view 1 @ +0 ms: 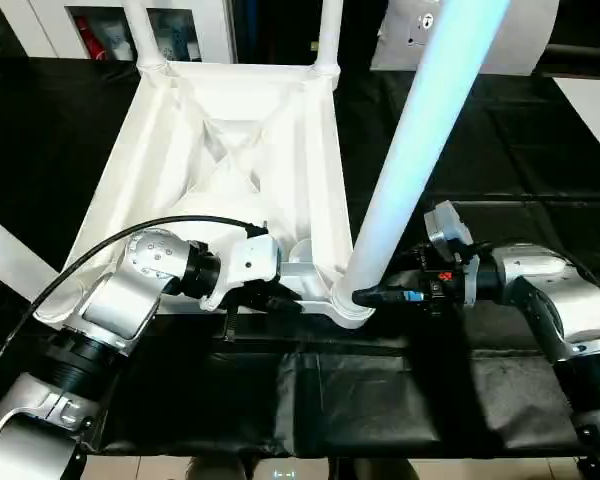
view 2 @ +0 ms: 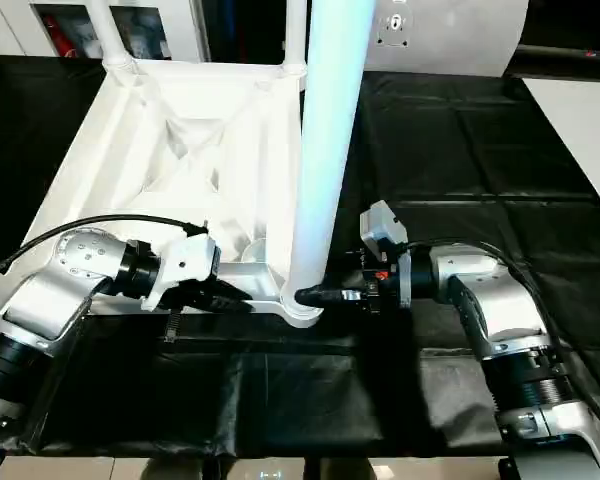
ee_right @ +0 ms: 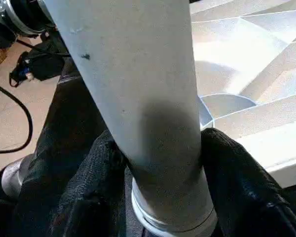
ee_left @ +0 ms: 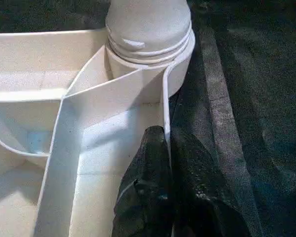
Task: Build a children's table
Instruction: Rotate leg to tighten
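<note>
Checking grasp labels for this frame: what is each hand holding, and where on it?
Left hand: pinches the tabletop's near side wall, close to the corner socket. Right hand: its fingers straddle the near leg just above the socket, around its base.

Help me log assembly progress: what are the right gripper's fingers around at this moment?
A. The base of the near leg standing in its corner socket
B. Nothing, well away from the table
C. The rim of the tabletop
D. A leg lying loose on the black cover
A: in the right wrist view the right gripper has a black finger on each side of the near leg, just above its corner socket in the upturned tabletop.
</note>
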`<state>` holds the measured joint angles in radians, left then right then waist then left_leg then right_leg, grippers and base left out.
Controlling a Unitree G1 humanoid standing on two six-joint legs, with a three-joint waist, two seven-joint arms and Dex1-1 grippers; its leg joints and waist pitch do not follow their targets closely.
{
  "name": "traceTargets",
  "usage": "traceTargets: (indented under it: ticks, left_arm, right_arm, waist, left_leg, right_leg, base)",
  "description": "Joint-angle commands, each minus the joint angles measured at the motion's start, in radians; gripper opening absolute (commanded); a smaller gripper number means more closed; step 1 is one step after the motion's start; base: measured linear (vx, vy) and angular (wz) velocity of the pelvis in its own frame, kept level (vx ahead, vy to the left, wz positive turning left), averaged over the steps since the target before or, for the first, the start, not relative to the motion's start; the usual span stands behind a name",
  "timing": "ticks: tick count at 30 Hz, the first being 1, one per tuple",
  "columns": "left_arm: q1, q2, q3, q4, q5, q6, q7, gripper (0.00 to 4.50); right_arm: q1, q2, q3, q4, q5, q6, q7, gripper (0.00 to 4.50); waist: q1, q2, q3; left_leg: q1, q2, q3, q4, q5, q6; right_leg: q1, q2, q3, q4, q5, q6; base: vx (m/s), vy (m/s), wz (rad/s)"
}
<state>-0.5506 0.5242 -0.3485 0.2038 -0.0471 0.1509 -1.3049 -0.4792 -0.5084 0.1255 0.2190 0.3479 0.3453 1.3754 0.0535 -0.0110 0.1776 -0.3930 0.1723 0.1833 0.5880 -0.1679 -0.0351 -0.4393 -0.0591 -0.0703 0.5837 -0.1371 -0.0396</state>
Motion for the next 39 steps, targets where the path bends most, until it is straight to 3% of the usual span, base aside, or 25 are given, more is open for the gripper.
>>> traceTargets:
  ticks: [1,4,5,6,7,8,9,10,13,18,19,21,23,30,31,32,34,36,39]
  left_arm:
    - [-0.011,-0.019,-0.002,-0.013,-0.010,0.016,0.015,0.00]
    - [-0.017,-0.057,0.019,-0.011,-0.004,0.066,0.094,0.00]
    - [-0.025,-0.106,0.034,-0.026,0.002,0.126,0.178,0.00]
    - [-0.026,-0.117,0.036,-0.030,0.004,0.138,0.196,0.00]
    - [-0.029,-0.144,0.043,-0.039,0.008,0.165,0.240,0.00]
    - [-0.032,-0.167,0.049,-0.046,0.008,0.190,0.271,0.00]
    - [-0.035,-0.189,0.054,-0.051,0.010,0.209,0.302,0.00]
    - [-0.038,-0.217,0.062,-0.059,0.013,0.235,0.343,0.00]
    - [-0.050,-0.348,0.095,-0.080,0.030,0.335,0.525,0.00]
    - [-0.052,-0.413,0.089,-0.083,0.056,0.350,0.599,0.00]
    - [-0.048,-0.422,0.075,-0.086,0.070,0.349,0.608,0.00]
    - [-0.042,-0.417,0.062,-0.094,0.076,0.355,0.605,0.00]
    - [-0.039,-0.399,0.057,-0.098,0.080,0.351,0.592,0.00]
    - [-0.021,-0.332,0.053,-0.122,0.089,0.354,0.547,0.00]
    - [-0.014,-0.319,0.052,-0.127,0.089,0.355,0.535,0.00]
    - [-0.013,-0.318,0.052,-0.128,0.089,0.354,0.534,0.00]
    - [0.000,-0.271,0.041,-0.134,0.081,0.337,0.483,0.00]
    - [0.002,-0.247,0.032,-0.129,0.083,0.319,0.458,0.00]
    - [0.004,-0.190,0.014,-0.110,0.087,0.263,0.388,0.00]
  right_arm:
    - [0.013,0.025,-0.008,-0.027,0.029,0.031,-0.037,2.02]
    - [0.020,0.074,-0.022,-0.054,0.016,0.056,-0.151,2.00]
    - [0.020,0.143,-0.029,-0.063,-0.035,0.065,-0.311,2.00]
    - [0.019,0.161,-0.031,-0.065,-0.045,0.068,-0.349,2.00]
    - [0.018,0.200,-0.041,-0.072,-0.061,0.080,-0.428,2.00]
    - [0.017,0.229,-0.048,-0.077,-0.071,0.095,-0.486,1.99]
    - [0.017,0.255,-0.052,-0.082,-0.084,0.101,-0.535,1.98]
    - [0.017,0.286,-0.057,-0.089,-0.100,0.113,-0.599,1.97]
    - [0.009,0.426,-0.091,-0.110,-0.145,0.148,-0.853,1.96]
    - [-0.006,0.513,-0.117,-0.107,-0.151,0.152,-0.973,1.96]
    - [-0.005,0.520,-0.108,-0.104,-0.162,0.135,-0.976,2.31]
    - [0.001,0.516,-0.105,-0.104,-0.160,0.126,-0.966,2.70]
    - [0.009,0.500,-0.109,-0.105,-0.160,0.113,-0.954,2.76]
    - [0.072,0.352,-0.129,-0.124,-0.165,0.045,-0.820,3.39]
    - [0.085,0.320,-0.141,-0.125,-0.156,0.027,-0.777,3.54]
    - [0.085,0.318,-0.142,-0.125,-0.155,0.026,-0.774,3.54]
    - [0.118,0.223,-0.168,-0.131,-0.119,-0.015,-0.650,3.75]
    - [0.131,0.186,-0.178,-0.132,-0.101,-0.025,-0.600,3.96]
    - [0.157,0.112,-0.200,-0.127,-0.071,-0.055,-0.498,4.12]
  waist:
    - [-0.004,-0.004,-0.094]
    - [-0.006,-0.008,-0.092]
    - [-0.010,-0.004,-0.089]
    - [-0.015,-0.007,-0.084]
    - [-0.020,-0.008,-0.082]
    - [-0.031,-0.012,-0.081]
    - [-0.033,-0.010,-0.082]
    - [-0.037,-0.010,-0.084]
    - [-0.060,-0.005,-0.082]
    - [-0.063,-0.006,-0.086]
    - [-0.063,-0.004,-0.086]
    - [-0.061,-0.002,-0.089]
    - [-0.062,-0.001,-0.088]
    - [-0.052,0.000,-0.085]
    - [-0.046,0.006,-0.087]
    - [-0.046,0.003,-0.087]
    - [-0.042,0.002,-0.085]
    - [-0.035,0.006,-0.084]
    - [-0.035,-0.003,-0.083]
  left_leg:
    - [0.023,0.059,-0.017,-0.056,-0.099,0.129]
    - [0.021,0.057,-0.019,-0.057,-0.116,0.111]
    - [0.022,0.056,-0.019,-0.058,-0.140,0.092]
    - [0.024,0.053,-0.021,-0.060,-0.172,0.068]
    - [0.021,0.050,-0.025,-0.060,-0.188,0.049]
    - [0.012,0.047,-0.029,-0.065,-0.182,0.036]
    - [0.014,0.047,-0.030,-0.064,-0.185,0.030]
    - [0.018,0.047,-0.028,-0.063,-0.188,0.029]
    - [0.015,0.043,-0.026,-0.061,-0.182,0.038]
    - [0.017,0.040,-0.022,-0.060,-0.156,0.078]
    - [0.016,0.042,-0.022,-0.061,-0.144,0.085]
    - [0.015,0.045,-0.023,-0.061,-0.129,0.097]
    - [0.014,0.044,-0.022,-0.060,-0.129,0.106]
    - [0.017,0.049,-0.020,-0.060,-0.144,0.114]
    - [0.018,0.050,-0.021,-0.060,-0.140,0.115]
    - [0.017,0.049,-0.020,-0.059,-0.140,0.117]
    - [0.018,0.050,-0.020,-0.060,-0.156,0.123]
    - [0.017,0.050,-0.021,-0.060,-0.158,0.126]
    - [0.018,0.050,-0.020,-0.060,-0.179,0.125]
  right_leg:
    - [0.067,-0.086,0.057,-0.053,-0.260,-0.236]
    - [0.066,-0.086,0.055,-0.057,-0.292,-0.229]
    - [0.064,-0.087,0.056,-0.061,-0.339,-0.219]
    - [0.060,-0.086,0.053,-0.070,-0.403,-0.201]
    - [0.065,-0.089,0.051,-0.074,-0.460,-0.174]
    - [0.071,-0.089,0.049,-0.074,-0.484,-0.154]
    - [0.070,-0.089,0.048,-0.075,-0.493,-0.146]
    - [0.067,-0.089,0.050,-0.078,-0.491,-0.143]
    - [0.063,-0.085,0.052,-0.079,-0.451,-0.151]
    - [0.062,-0.079,0.052,-0.079,-0.377,-0.158]
    - [0.064,-0.078,0.052,-0.075,-0.343,-0.166]
    - [0.068,-0.079,0.054,-0.067,-0.285,-0.183]
    - [0.069,-0.079,0.053,-0.066,-0.261,-0.194]
    - [0.068,-0.081,0.055,-0.068,-0.270,-0.199]
    - [0.069,-0.082,0.055,-0.066,-0.264,-0.204]
    - [0.069,-0.081,0.055,-0.067,-0.261,-0.205]
    - [0.071,-0.082,0.055,-0.069,-0.265,-0.207]
    - [0.071,-0.082,0.055,-0.071,-0.269,-0.209]
    - [0.069,-0.082,0.053,-0.075,-0.314,-0.200]
  base:
    - [0.000,0.000,0.00]
    - [0.000,0.000,0.00]
    - [0.000,0.000,0.00]
    - [0.000,0.000,0.00]
    - [0.000,0.000,0.00]
    - [0.000,0.000,0.00]
    - [0.000,0.000,0.00]
    - [0.000,0.000,0.00]
    - [0.000,0.000,0.00]
    - [0.000,0.000,0.00]
    - [0.000,0.000,0.00]
    - [0.000,0.000,0.00]
    - [0.000,0.000,0.00]
    - [0.000,0.000,0.00]
    - [0.000,0.000,0.00]
    - [0.000,0.000,0.00]
    - [0.000,0.000,0.00]
    - [0.000,0.000,0.00]
    - [0.000,0.000,0.00]
